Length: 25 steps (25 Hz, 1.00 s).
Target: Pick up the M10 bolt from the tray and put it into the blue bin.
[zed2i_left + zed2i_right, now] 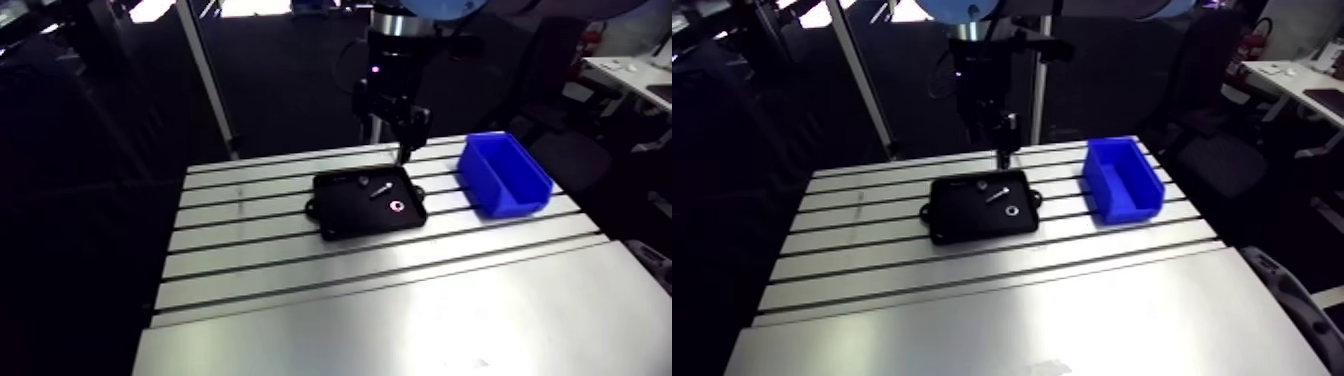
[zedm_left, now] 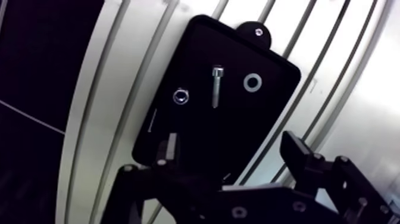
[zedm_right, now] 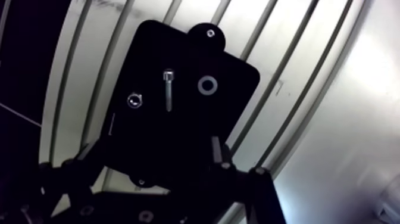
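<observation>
Two black fingers (image 2: 297, 154) are seen spread wide apart in the wrist view, with nothing held between them. Beneath and ahead of them a black tray (image 2: 250, 119) is laid flat on the slotted counter (image 1: 400, 290). Three small metal parts are contained in the tray, all ahead of the fingertips and untouched. The M10 bolt (image 2: 216, 87) is laid on its side roughly in line with the gap between the fingers, its head turned away from them. A nut (image 2: 180, 96) is placed just beside the bolt on one side, and a washer (image 2: 252, 82) near it on the other. In the arm view the blue bin (image 1: 480, 185) is set on the counter off to one side of the fingers, well apart from the tray.
</observation>
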Motion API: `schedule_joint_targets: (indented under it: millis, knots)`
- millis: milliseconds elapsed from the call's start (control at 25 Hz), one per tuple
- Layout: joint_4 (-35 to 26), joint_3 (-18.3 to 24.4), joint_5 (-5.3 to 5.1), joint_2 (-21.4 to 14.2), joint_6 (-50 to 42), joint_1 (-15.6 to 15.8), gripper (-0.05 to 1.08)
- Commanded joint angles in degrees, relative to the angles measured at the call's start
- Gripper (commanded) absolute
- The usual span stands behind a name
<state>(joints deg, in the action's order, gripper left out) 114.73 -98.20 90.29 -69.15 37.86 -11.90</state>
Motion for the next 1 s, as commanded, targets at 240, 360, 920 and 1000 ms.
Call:
schedule_joint_targets:
  millis: [240, 360, 920, 1000]
  knots:
    - [3.4, -1.5, 0.02, 1.9, 0.1, -0.8, 0.26]
    - [4.0, -1.9, 0.02, 2.6, 0.1, -0.8, 0.29]
    - [7.1, -3.4, 0.02, 4.3, 0.1, -0.9, 0.41]
    - [7.1, -3.5, 0.02, 4.3, 0.1, -0.9, 0.41]
